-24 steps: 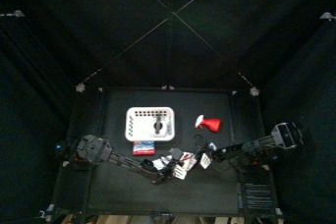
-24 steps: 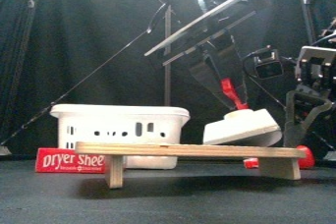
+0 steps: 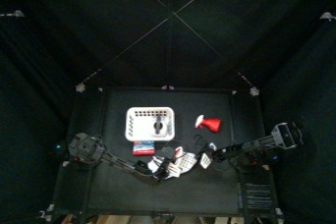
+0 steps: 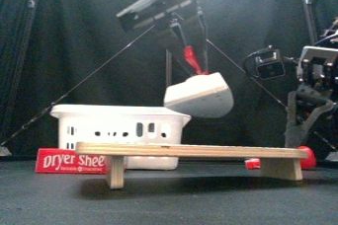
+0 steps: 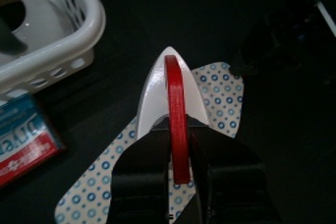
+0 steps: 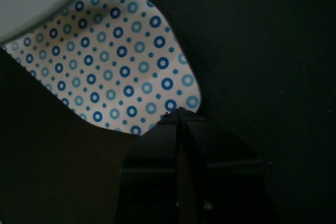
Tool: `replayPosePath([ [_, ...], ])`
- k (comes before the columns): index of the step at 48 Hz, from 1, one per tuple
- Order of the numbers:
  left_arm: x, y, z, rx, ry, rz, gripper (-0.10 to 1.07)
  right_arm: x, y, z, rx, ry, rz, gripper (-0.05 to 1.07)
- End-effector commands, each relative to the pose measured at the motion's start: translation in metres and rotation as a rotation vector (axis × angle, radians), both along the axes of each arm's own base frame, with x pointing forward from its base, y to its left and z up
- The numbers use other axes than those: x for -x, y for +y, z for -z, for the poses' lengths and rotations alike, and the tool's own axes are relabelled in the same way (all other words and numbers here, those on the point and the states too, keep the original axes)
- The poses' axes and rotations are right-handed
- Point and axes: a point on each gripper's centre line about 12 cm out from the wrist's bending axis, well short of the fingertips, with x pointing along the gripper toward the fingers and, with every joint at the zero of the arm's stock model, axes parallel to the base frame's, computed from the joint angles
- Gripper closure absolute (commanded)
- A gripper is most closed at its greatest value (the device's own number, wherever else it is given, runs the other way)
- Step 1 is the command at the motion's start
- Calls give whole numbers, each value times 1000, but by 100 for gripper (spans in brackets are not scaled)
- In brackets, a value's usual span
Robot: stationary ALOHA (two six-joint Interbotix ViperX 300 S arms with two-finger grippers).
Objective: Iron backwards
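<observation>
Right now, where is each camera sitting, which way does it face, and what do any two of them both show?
Top view: high overhead, facing down at a slant on the table; both arms enter from the sides.
Front view: table height at the front edge, facing level across the board; the left arm holds the iron lifted.
Left wrist view: on the left arm, facing down past its jaws, shut on the iron's handle.
Right wrist view: on the right arm; the right gripper pinches the cloth.
Both wrist views show the cloth.

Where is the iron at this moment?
In the front view the iron hangs lifted above the wooden board, just right of the white basket, held by the left gripper.
</observation>
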Motion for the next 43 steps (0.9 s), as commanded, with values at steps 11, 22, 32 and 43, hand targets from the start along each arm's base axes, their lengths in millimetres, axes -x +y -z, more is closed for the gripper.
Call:
replayPosePath([
  [11, 35, -34, -14, 113, 135, -99, 53, -4, 1, -8, -5, -31, 0, 66],
  [22, 39, -40, -6, 99, 179, -118, 53, -4, 1, -8, -5, -31, 0, 66],
  [32, 41, -39, 12, 73, 219, -137, 53, -4, 0, -7, -5, -28, 1, 66],
  [43, 46, -40, 24, 56, 233, -177, 53, -4, 0, -7, -5, -28, 1, 66],
])
